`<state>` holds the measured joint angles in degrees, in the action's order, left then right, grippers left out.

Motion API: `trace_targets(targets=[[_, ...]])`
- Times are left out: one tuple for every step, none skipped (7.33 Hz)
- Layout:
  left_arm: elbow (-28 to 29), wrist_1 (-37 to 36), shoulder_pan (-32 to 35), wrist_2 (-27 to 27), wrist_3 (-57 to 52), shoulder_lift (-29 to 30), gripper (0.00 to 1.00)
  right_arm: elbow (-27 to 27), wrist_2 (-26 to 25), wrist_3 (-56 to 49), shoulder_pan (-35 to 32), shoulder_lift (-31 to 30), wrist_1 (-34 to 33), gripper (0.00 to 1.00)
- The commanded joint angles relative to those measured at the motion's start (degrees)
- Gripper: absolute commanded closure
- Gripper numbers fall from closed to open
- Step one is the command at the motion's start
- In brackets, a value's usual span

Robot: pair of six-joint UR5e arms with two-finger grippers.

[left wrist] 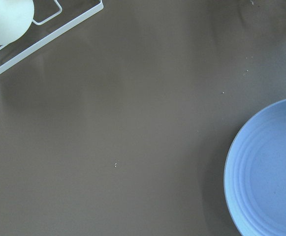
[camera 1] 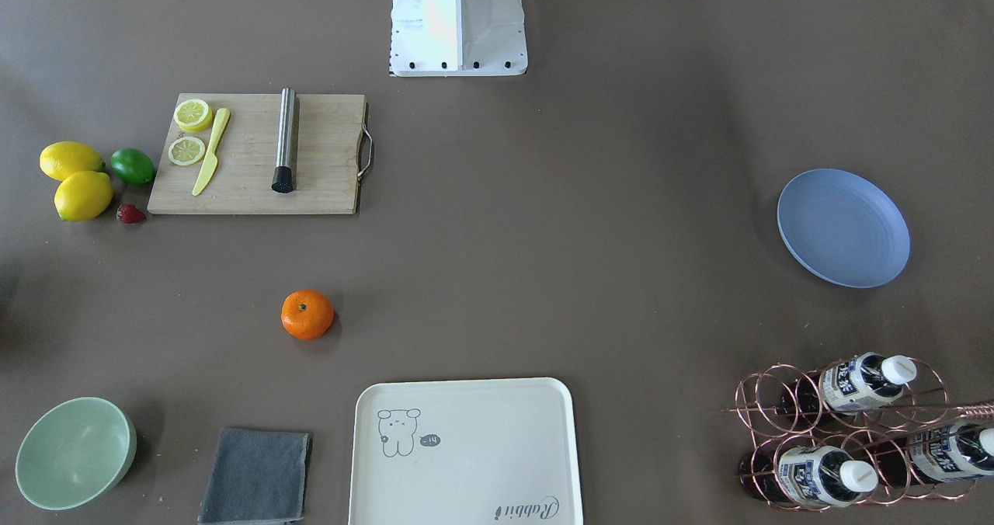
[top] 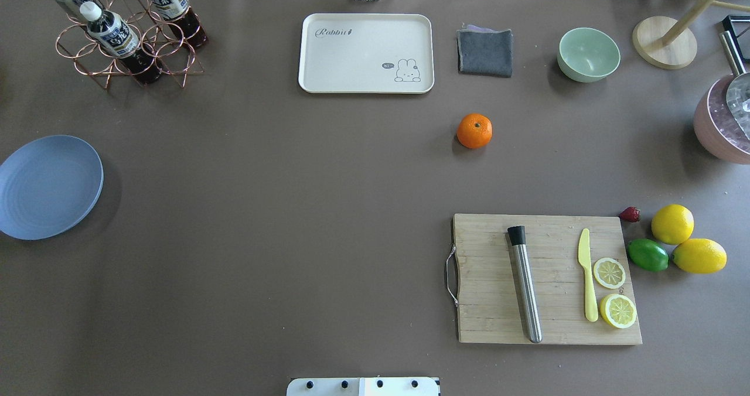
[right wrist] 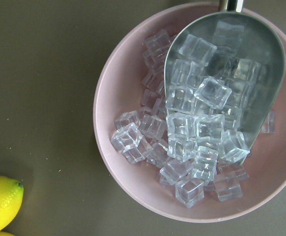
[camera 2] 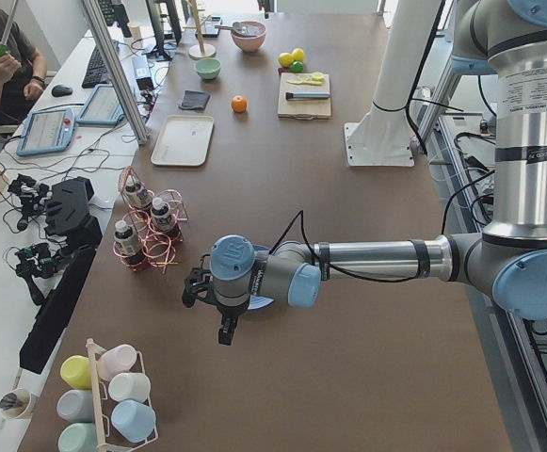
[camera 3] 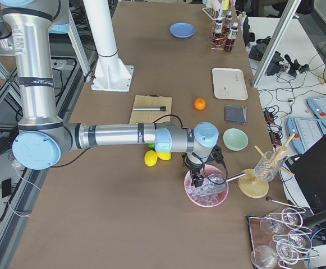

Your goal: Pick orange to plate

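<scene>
The orange lies alone on the brown table between the cutting board and the cream tray, with nothing touching it. The blue-grey plate sits bare at the table's left end, and its rim fills the lower right of the left wrist view. My left gripper hangs above the table beside the plate, and I cannot tell if it is open or shut. Far from the orange, my right gripper hovers over a pink bowl of ice, its state also unclear.
A wooden cutting board holds a steel muddler, a yellow knife and lemon slices. Two lemons, a lime and a strawberry lie beside it. Cream tray, grey cloth, green bowl, bottle rack and pink ice bowl line the edges.
</scene>
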<state>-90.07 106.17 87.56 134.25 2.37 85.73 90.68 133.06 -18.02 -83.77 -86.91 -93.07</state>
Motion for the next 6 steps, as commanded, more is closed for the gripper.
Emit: trace_targets(targets=[[0.2, 0.3, -0.3, 0.0, 0.1, 0.0, 0.03, -0.4, 0.5, 0.0, 0.2, 0.0, -0.1, 0.0], [0.2, 0.4, -0.4, 0.0, 0.1, -0.3, 0.03, -0.4, 1.1, 0.0, 0.4, 0.0, -0.1, 0.0], [0.2, 0.4, -0.5, 0.0, 0.2, -0.5, 0.02, -0.3, 1.3, 0.0, 0.4, -0.3, -0.1, 0.0], [0.1, 0.4, -0.5, 0.0, 0.3, -0.5, 0.03, -0.3, 1.3, -0.1, 0.5, -0.4, 0.0, 0.0], [0.2, 0.4, -0.5, 0.0, 0.3, -0.5, 0.03, -0.4, 1.5, 0.0, 0.5, -0.3, 0.0, 0.0], [0.2, 0.4, -0.5, 0.0, 0.4, -0.5, 0.03, -0.4, 1.4, 0.0, 0.7, -0.3, 0.0, 0.0]])
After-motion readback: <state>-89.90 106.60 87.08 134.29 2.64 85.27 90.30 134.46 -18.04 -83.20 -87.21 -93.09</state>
